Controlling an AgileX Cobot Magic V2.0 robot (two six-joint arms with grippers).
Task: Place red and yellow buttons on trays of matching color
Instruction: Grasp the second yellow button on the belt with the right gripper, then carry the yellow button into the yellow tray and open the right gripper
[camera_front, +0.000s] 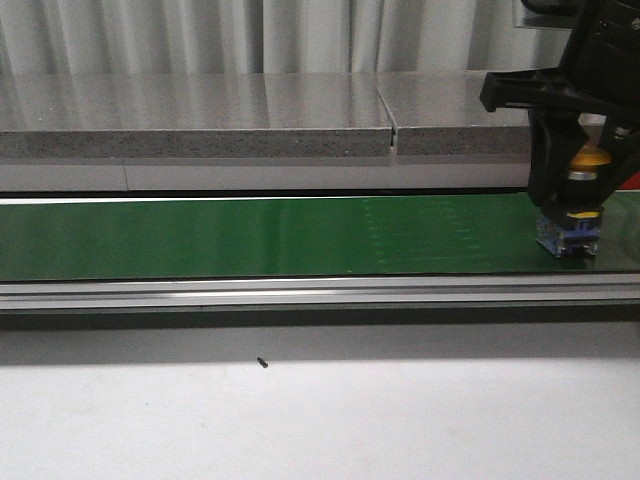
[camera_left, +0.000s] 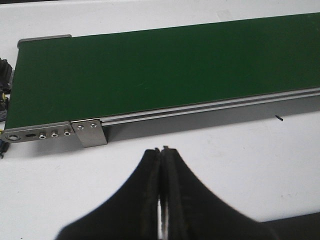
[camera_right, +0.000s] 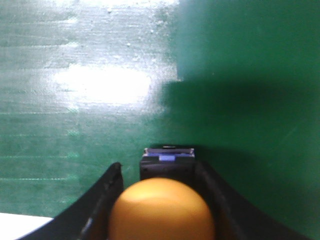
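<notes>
Presently listed: right gripper (camera_front: 570, 190), fingers closed either side of the yellow button (camera_front: 589, 160), gripping it at the far right of the green conveyor belt (camera_front: 280, 235); the button's blue and clear base (camera_front: 566, 237) rests on the belt. Left gripper (camera_left: 162, 152), jaws pressed together, holding nothing, above the white table (camera_left: 240, 150) just beside the belt's metal end bracket (camera_left: 55, 133). Small dark speck (camera_front: 262, 363) on the table.

The left gripper (camera_left: 161, 165) hangs over the white table (camera_left: 240, 165), jaws pressed together, near the green conveyor belt (camera_left: 160, 70).
</notes>
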